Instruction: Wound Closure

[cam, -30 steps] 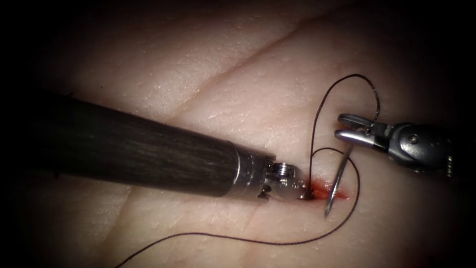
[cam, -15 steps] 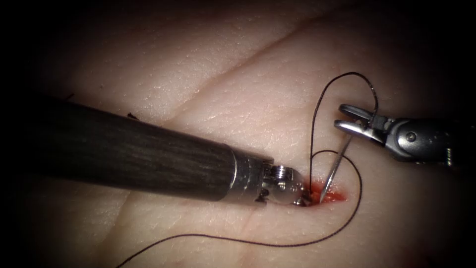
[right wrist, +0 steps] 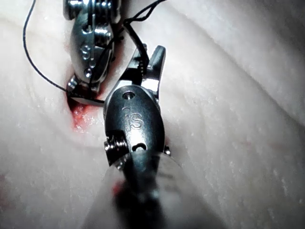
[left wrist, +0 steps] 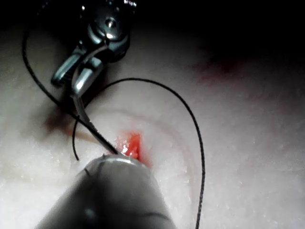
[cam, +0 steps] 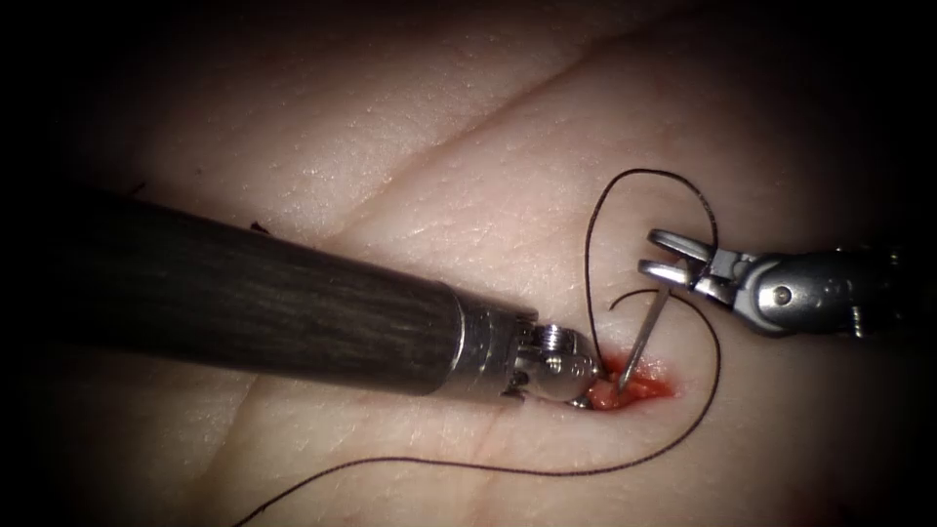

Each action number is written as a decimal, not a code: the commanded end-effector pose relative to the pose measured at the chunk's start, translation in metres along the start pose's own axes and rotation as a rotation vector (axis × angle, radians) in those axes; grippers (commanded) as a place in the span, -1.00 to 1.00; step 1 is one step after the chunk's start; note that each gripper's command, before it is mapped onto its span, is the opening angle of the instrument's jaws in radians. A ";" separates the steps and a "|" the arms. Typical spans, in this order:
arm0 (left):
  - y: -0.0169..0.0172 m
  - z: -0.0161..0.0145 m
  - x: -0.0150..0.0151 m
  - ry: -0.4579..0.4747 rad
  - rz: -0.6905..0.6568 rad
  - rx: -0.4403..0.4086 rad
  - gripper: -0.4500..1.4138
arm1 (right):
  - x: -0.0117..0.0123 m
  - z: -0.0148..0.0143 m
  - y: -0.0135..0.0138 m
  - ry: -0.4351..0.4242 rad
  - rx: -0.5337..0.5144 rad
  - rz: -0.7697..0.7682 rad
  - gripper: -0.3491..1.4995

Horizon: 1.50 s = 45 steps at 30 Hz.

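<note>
The tissue (cam: 468, 166) carries a short red cut (cam: 649, 390). My right gripper (cam: 659, 254) is shut on the curved needle (cam: 639, 342) near its rear end. The needle slants down and left, and its tip sits in the cut's opening beside my left gripper (cam: 593, 385). That left tool presses on the cut's left end, and the right wrist view shows its jaws parted (right wrist: 81, 93) with nothing in them. Dark thread (cam: 644, 174) loops above the right tool, then runs down around the right of the cut. In the left wrist view the needle (left wrist: 95, 131) reaches the cut (left wrist: 133, 145).
The long thread tail (cam: 488, 466) lies across the tissue below the cut and trails off to the lower left. The left arm's dark shaft (cam: 254, 293) covers the tissue left of the cut. A crease (cam: 508, 102) runs diagonally across the tissue above.
My right tool has moved left and carried the needle tip from below the cut into the cut. The left jaws have parted at the cut's left end. The thread loop shifted left.
</note>
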State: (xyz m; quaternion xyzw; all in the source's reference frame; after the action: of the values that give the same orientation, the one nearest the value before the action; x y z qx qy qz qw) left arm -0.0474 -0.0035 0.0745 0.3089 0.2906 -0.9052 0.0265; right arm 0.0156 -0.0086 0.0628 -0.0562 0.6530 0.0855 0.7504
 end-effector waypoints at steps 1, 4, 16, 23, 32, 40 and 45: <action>-0.0002 0.0008 0.0002 0.000 0.000 -0.001 0.19 | -0.0004 0.0006 -0.0008 0.002 0.002 -0.017 -1.00; -0.0003 0.0008 0.0003 0.001 -0.005 -0.002 0.19 | -0.0004 0.0007 -0.0011 0.007 0.000 -0.055 -1.00; -0.0002 -0.0008 0.0011 0.046 -0.019 0.003 0.08 | -0.0016 0.0018 -0.0047 -0.020 0.048 -0.166 -1.00; 0.0010 -0.0020 0.0022 0.064 -0.026 0.023 0.04 | -0.0026 0.0017 -0.0048 -0.034 0.067 -0.177 -1.00; 0.0056 -0.0051 0.0031 0.080 -0.030 0.122 -0.08 | -0.0008 0.0022 -0.0031 -0.011 0.074 -0.156 -1.00; 0.0095 -0.0080 0.0041 0.147 -0.059 0.213 -0.23 | -0.0015 0.0025 -0.0030 -0.006 0.087 -0.125 -1.00; 0.0104 -0.0081 0.0053 0.161 -0.074 0.233 -0.28 | -0.0021 0.0024 -0.0034 -0.016 0.102 -0.128 -1.00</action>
State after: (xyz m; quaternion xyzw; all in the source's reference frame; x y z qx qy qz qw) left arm -0.0445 -0.0068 0.0603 0.3717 0.1942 -0.9054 -0.0660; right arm 0.0177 -0.0110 0.0646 -0.0596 0.6454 0.0046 0.7615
